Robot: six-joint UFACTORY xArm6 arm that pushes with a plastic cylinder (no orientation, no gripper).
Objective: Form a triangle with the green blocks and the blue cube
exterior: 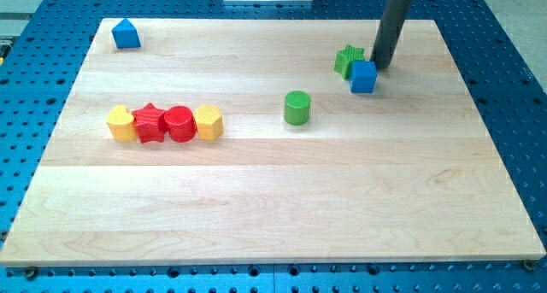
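Note:
The blue cube (363,76) sits at the view's upper right, touching a green star-shaped block (348,60) just to its upper left. A green cylinder (297,108) stands apart, lower and to the left of them. My tip (381,67) rests on the board right behind the blue cube, at its upper right edge and just right of the green star.
A row of four touching blocks lies at the view's left: yellow heart (121,123), red star (150,122), red cylinder (179,122), yellow hexagon (208,121). A blue house-shaped block (126,34) sits at the top left corner of the wooden board (273,208).

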